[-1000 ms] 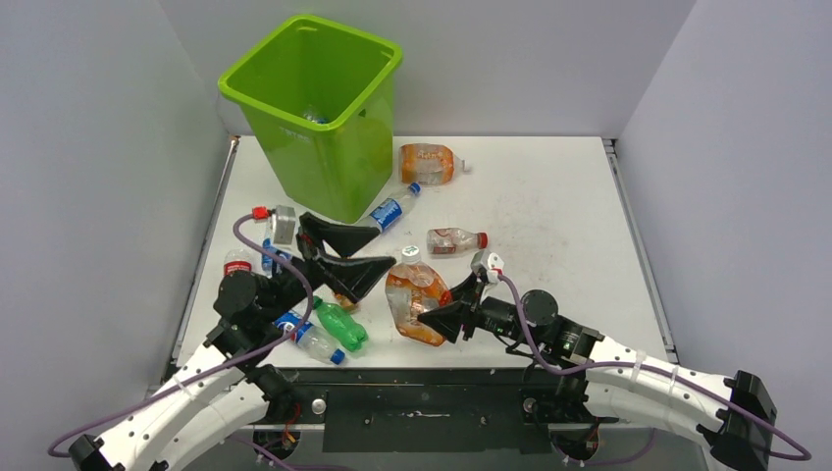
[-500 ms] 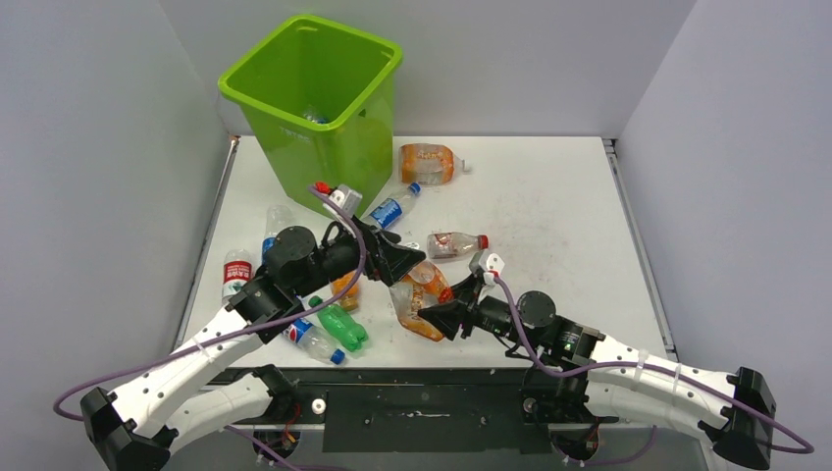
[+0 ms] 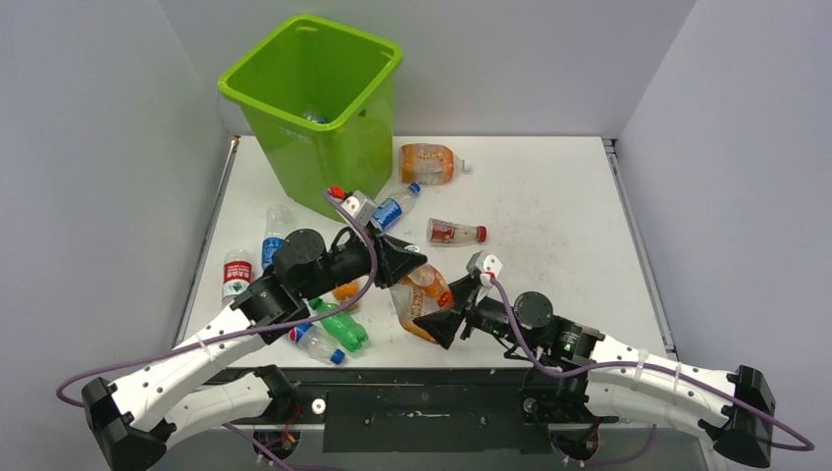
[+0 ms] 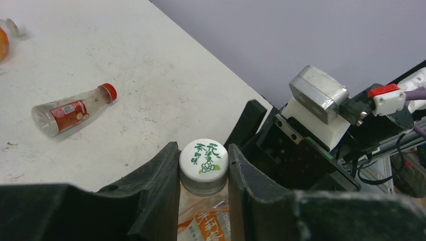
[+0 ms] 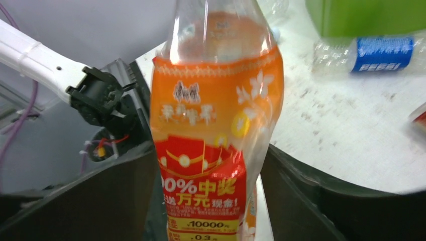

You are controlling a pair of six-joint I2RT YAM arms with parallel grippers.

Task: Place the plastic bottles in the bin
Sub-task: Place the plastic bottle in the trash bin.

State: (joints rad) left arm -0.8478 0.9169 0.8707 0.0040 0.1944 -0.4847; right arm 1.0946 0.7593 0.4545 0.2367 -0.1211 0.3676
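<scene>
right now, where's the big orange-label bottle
In the top view the orange-label bottle is mid-table near the front edge, its white cap pinched by the left end effector and its body between the right end effector's fingers.

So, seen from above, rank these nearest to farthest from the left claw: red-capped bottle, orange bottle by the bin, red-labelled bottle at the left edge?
1. Red-capped bottle, just beyond the left gripper, slightly right.
2. Orange bottle, far side, right of the bin.
3. Red-labelled bottle, out at the left edge.
</scene>
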